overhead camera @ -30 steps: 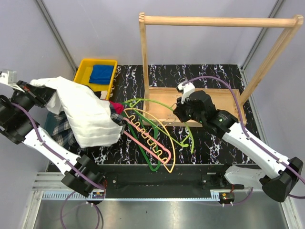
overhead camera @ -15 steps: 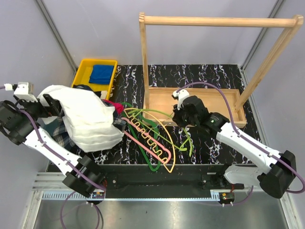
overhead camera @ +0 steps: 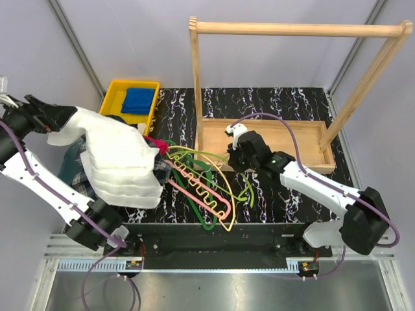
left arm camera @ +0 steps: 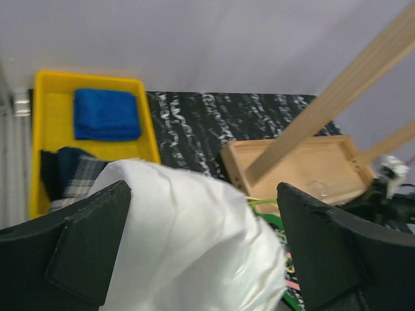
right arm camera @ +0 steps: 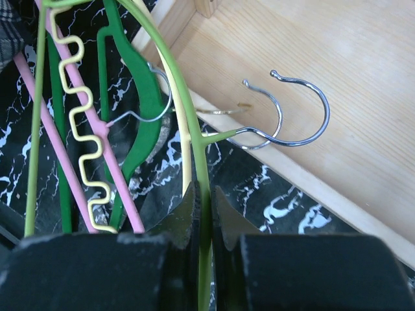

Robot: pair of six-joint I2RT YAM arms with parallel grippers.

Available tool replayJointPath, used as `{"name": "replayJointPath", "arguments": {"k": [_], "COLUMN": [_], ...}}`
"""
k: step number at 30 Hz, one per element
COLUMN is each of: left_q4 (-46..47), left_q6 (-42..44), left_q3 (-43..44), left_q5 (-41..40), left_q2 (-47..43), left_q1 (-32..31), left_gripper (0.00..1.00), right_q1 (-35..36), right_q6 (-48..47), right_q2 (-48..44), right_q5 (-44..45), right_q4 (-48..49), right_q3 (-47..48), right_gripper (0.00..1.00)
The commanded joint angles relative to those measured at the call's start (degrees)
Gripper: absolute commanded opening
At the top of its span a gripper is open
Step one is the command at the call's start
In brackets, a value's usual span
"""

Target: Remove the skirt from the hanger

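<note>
The yellow bin (overhead camera: 109, 98) holds a folded blue cloth (overhead camera: 138, 100), chrome hanger hooks reach over the wooden tray's edge, the white skirt lies on a plaid garment below the wide-open, empty left end effector (left arm camera: 204, 230), and the closed right end effector (right arm camera: 203, 207) clamps a lime-green hanger (right arm camera: 202, 165) over the tabletop (overhead camera: 272, 103), with the pale yellow hanger (right arm camera: 187, 152) arch on the table below.

Skirt (overhead camera: 70, 165) left of hanger (overhead camera: 201, 189)

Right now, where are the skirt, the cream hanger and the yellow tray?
skirt (overhead camera: 78, 178), top external view, white fabric
hanger (overhead camera: 202, 188), top external view, wavy zigzag bar
yellow tray (overhead camera: 108, 97), top external view, left rim
</note>
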Motion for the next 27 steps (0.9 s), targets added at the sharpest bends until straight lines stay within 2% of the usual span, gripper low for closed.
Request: {"name": "replayJointPath", "arguments": {"k": [1,3,4,5,6,7,8,9,10,11,13,14,15,16,17,19,20,24,27], "left_q4": [2.43,5.77,13.27,20.65,31.78,64.25,78.41,87.43,93.87,94.72,94.3,93.68,92.02,91.05,89.65,82.63,79.38,57.71,52.21], "left_q6": [-10.33,-11.22,-13.13,-17.59,-35.82,-48.79,-59.97,-72.53,-75.7,-77.65,-79.33,-79.16,-78.46,-77.85,-76.8,-71.1,-65.51,-52.29,-48.15], "left_q3": [4.88,2.87,1.21,-4.21,-8.52,-13.35,-20.1,-20.86,-20.52,-19.13,-16.76,-15.87,-15.17,-13.59,-13.05,-11.39,-10.94,-8.66,-9.44], "left_q5": [16.28,16.1,15.75,11.75,10.58,9.7,8.56,8.72,8.81,8.55,8.37,8.37,8.46,8.54,8.54,7.85,7.32,2.93,0.9], "left_q2": [-3.18,-6.34,-9.31,-10.99,-12.75,-14.86,-14.88,-14.18,-12.44,-11.81,-11.1,-11.01,-11.01,-11.19,-11.27,-12.06,-12.41,-12.42,-11.63], "left_q1": [-3.22,-4.71,-4.72,-4.72,-4.37,-3.58,-2.62,-2.61,-2.69,-2.96,-3.57,-5.14,-6.2,-7.52,-10.66,-14.19,-17.51,-22.81,-25.63], "left_gripper": [0.99,0.99,0.99,0.99,0.99,0.99,0.99,0.99,0.99,0.99,0.99,0.99,0.99,0.99,0.99,0.99,0.99,0.99,0.99], "right_q1": [0.98,1.6,1.77,1.86,1.95,2.04,2.13,2.04,2.13,2.13,2.04,2.13,2.13,2.04,2.13,2.04,2.04,2.13,2.13], "right_q6": [2.02,2.64,2.99,2.91,2.99,2.99,2.91,2.82,2.47,2.29,2.2,2.12,2.12,2.03,1.94,1.24,1.15,1.32,2.55], "right_q2": [4.88,6.73,7.17,7.52,7.53,7.35,6.83,6.56,6.3,5.69,4.72,3.5,2.88,2.26,0.86,-0.9,-1.43,-5.65,-8.9], "right_q5": [-0.98,-1.07,-1.16,-1.33,-1.16,-1.25,-0.99,-0.72,0.06,0.33,1.38,1.83,2.27,3.4,4.02,6.21,6.92,10.44,14.47], "right_q4": [9.11,9.55,9.82,9.82,9.91,9.91,9.82,9.56,9.3,8.77,7.63,7.27,6.57,6.22,5.87,4.11,1.93,-4.13,-10.71], "right_q3": [0.57,0.83,0.66,0.39,0.3,0.13,-0.13,-0.22,-0.31,-0.31,-0.22,-0.05,-0.05,0.21,0.48,2.22,3.11,8.38,13.65], "right_gripper": [0.0,0.0,0.01,0.02,0.04,0.09,0.13,0.18,0.25,0.35,0.46,0.58,0.7,0.78,0.88,1.0,1.0,1.0,1.0]}}
